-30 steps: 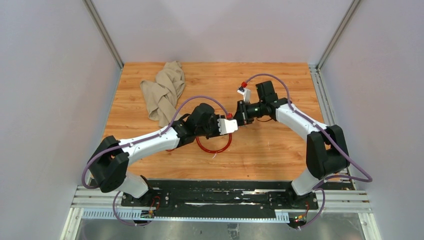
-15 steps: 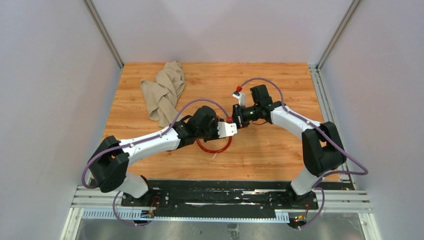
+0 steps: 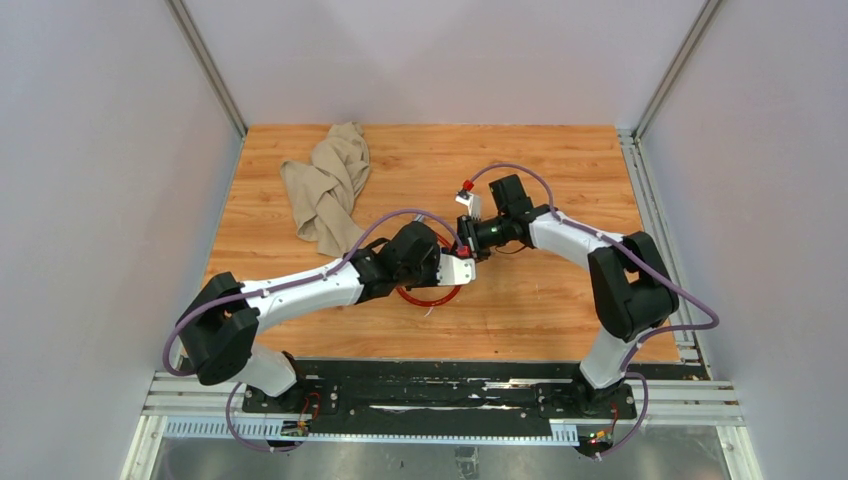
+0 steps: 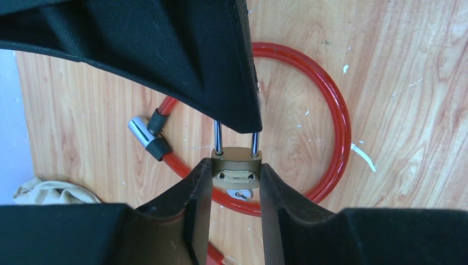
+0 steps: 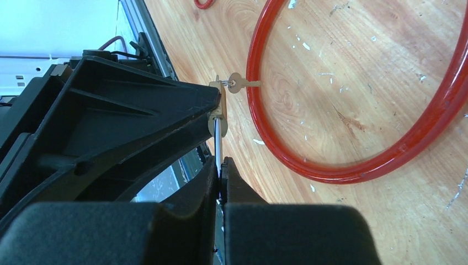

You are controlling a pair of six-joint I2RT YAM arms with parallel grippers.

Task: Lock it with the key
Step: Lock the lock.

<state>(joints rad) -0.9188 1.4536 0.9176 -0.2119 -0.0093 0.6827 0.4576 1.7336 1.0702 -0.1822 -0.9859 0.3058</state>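
Observation:
A small brass padlock (image 4: pixel 236 172) hangs above the table, and my left gripper (image 4: pixel 236 175) is shut on its body from both sides. Its silver shackle (image 5: pixel 218 144) runs up between the fingers of my right gripper (image 5: pixel 221 165), which is shut on it. The key (image 4: pixel 241 194), tiny and silver-grey with a small ring, sticks out of the padlock's underside; it looks more yellowish in the right wrist view (image 5: pixel 238 83). Neither gripper touches it. The two grippers meet mid-table (image 3: pixel 463 252). The top of the shackle is hidden behind the right gripper's fingers (image 4: pixel 209 83).
A big red cable loop (image 4: pixel 342 121) lies on the wooden table (image 3: pixel 560 300) directly under the grippers, with its chrome end (image 4: pixel 138 131) at the back. A crumpled beige cloth (image 3: pixel 328 185) sits at the back left. A thin red loop (image 5: pixel 204 3) shows at the edge of the right wrist view.
Both grippers have drifted slightly towards the near side with the padlock. The right arm has folded in closer. Neither grip has changed.

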